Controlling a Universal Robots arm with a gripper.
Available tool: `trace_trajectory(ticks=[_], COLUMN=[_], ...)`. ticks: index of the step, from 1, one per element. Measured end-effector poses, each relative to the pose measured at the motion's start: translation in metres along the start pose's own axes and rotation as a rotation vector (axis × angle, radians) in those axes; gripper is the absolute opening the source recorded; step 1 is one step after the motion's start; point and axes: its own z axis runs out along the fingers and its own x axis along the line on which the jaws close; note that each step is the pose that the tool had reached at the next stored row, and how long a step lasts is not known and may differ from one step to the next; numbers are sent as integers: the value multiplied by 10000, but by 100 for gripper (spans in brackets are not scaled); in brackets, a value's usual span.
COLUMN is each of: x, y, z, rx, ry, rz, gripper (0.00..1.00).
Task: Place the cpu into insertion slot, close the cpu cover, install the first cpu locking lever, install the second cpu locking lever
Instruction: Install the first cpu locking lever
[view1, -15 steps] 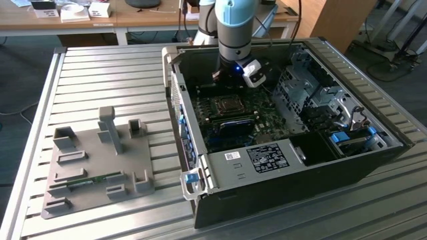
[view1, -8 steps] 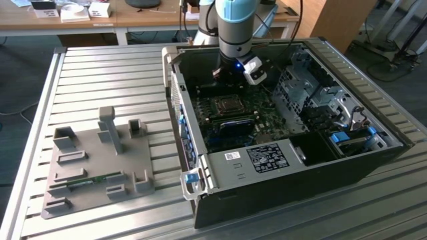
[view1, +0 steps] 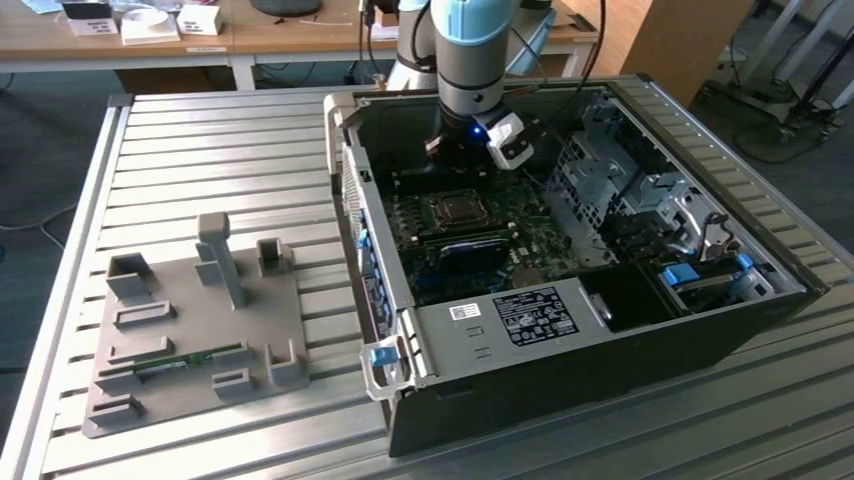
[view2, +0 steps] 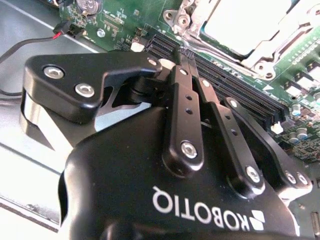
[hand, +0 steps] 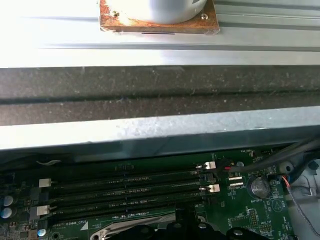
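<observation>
Underneath everything, a ribbed aluminium desk (view1: 200, 160) of long parallel slats carries the work, with dark carpeted floor around it and a wooden worktop with small white boxes beyond its far edge. Near the desk's front corner on the exterior view's left lies a flat grey moulded fixture plate (view1: 194, 335) with upright posts and shallow pockets, one pocket holding a narrow green memory stick (view1: 167, 365). An open black computer case (view1: 561, 260) of sheet metal takes up the desk's other half, its green motherboard (view1: 461, 240) lying flat inside, beside perforated grey drive cages. The arm, banded in pale blue and grey, comes down into the case near the desk's far edge. Its black end effector (view2: 184, 50) is clenched, the slim jointed fingers (view2: 182, 100) pressed together with nothing between them, their tips just above the long black memory slots (view2: 230, 92) in the second wrist view. Right beyond those tips sits the cpu (view2: 247, 25), a dull silvery square lying in the socket, framed by the bright metal cpu cover (view2: 272, 55) resting around its edges. In the first wrist view, the parallel memory slots run across the green board under the case's grey wall.
</observation>
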Motion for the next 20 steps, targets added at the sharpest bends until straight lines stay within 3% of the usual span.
trace_trajectory(ticks=[2, 4, 7, 11, 13, 15, 16, 20], x=[-1, -1, -1, -2, -3, -6, -9, -18], y=[1, 1, 1, 1, 1, 1, 2, 2], z=[0, -1, -1, 0, 0, 0, 2, 3], rx=[62, 245, 688, 1431, 1692, 1867, 1897, 1900], ry=[79, 255, 532, 883, 1146, 1433, 1511, 1526], rz=[7, 13, -13, -87, -83, -63, -55, -75], gripper=[11, 11, 11, 11, 11, 11, 11, 11])
